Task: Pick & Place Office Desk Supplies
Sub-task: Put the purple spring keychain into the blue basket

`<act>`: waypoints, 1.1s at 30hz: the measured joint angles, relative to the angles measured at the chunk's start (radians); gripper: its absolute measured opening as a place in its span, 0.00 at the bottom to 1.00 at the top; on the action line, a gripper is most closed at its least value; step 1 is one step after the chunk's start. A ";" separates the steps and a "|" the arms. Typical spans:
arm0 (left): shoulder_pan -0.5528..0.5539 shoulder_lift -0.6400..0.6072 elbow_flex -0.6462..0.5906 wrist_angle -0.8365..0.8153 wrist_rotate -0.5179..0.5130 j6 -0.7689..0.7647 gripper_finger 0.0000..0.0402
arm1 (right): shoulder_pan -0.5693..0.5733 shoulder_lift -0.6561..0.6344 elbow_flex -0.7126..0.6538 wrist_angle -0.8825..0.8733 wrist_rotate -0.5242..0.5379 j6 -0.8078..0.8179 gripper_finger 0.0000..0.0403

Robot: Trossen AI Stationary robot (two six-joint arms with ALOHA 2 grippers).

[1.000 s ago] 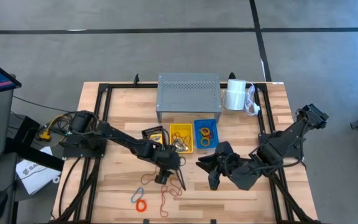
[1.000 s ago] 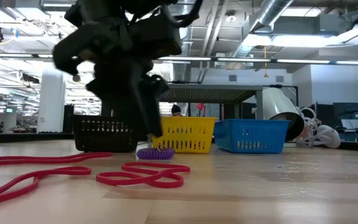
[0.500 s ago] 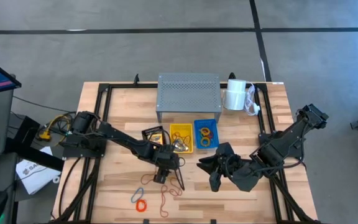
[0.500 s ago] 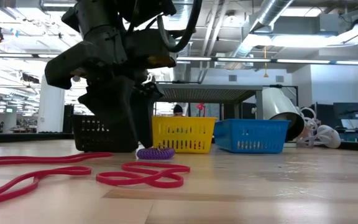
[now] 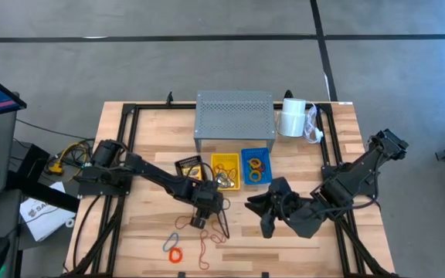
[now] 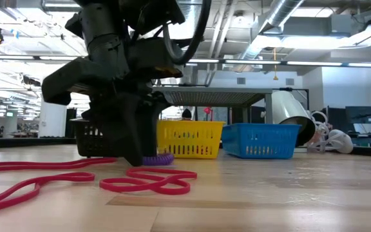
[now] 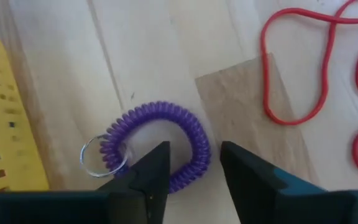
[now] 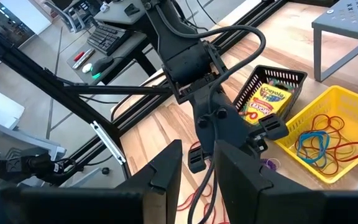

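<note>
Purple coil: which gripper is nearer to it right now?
Left. The left gripper is right over the purple coil, its fingers open astride the coil's near side. The right gripper waits farther off, across the table in front of the blue basket.

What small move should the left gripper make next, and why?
Probably close. The left gripper sits low at the wooden tabletop, its open fingers straddling one side of the purple coiled wrist loop with a metal key ring, so closing should pinch the coil for lifting.
</note>
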 joint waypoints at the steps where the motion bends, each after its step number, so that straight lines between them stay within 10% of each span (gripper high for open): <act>1: -0.003 0.003 0.000 0.000 -0.004 -0.002 0.33 | 0.002 0.000 0.000 0.000 0.000 0.000 0.23; 11: -0.005 -0.044 -0.008 0.003 0.011 0.010 0.03 | 0.014 0.000 0.000 0.001 0.000 0.002 0.23; 21: -0.025 -0.185 -0.007 0.018 0.018 -0.055 0.01 | 0.013 0.000 0.000 -0.001 0.000 -0.073 0.23; 33: 0.028 -0.462 -0.028 0.431 0.253 -0.325 0.01 | -0.021 0.000 0.001 -0.017 -0.177 -0.662 0.23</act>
